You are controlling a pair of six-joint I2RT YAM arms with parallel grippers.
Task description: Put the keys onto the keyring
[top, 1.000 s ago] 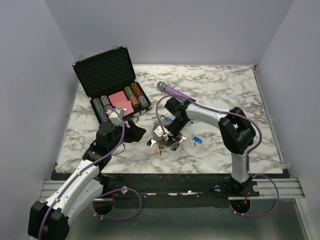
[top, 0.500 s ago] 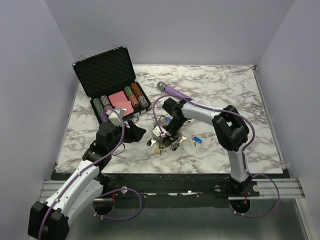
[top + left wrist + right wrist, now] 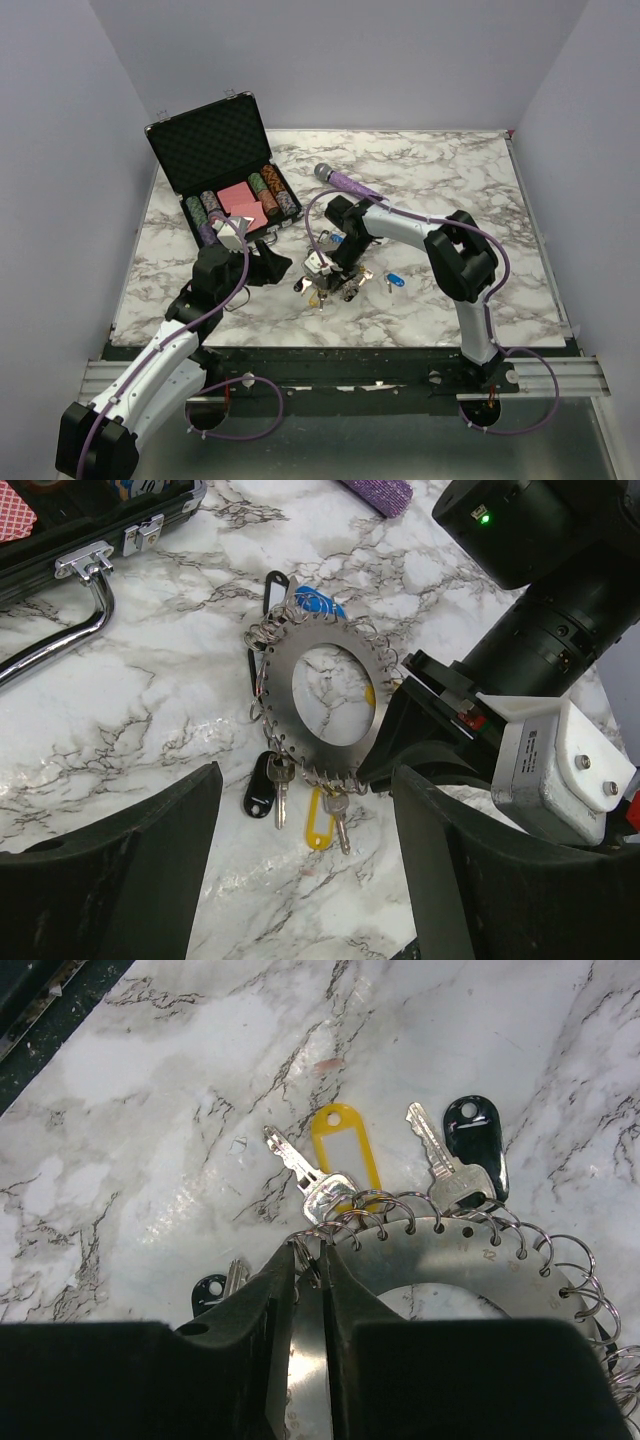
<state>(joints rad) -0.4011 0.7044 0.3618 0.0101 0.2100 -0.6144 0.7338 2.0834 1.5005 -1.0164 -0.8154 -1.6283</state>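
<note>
On the marble table (image 3: 450, 170), toward its near edge, the flat silvery toothed metal keyring (image 3: 450, 1250) lies with my right gripper (image 3: 310, 1260) closing on its rim. Both wrist views show that closing grip, beside a yellow-tagged key (image 3: 345, 1165) and a black-tagged key (image 3: 475, 1140). My left gripper (image 3: 305, 780) hangs spread wide before the ring. Overhead alone shows a blue-capped key (image 3: 395, 281) lying apart. Since a second ago the right elbow swung left; the left arm stayed.

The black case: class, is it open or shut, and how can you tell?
Open: the black case has its lid tilted up, foam lining showing, and poker chips exposed in its base.
</note>
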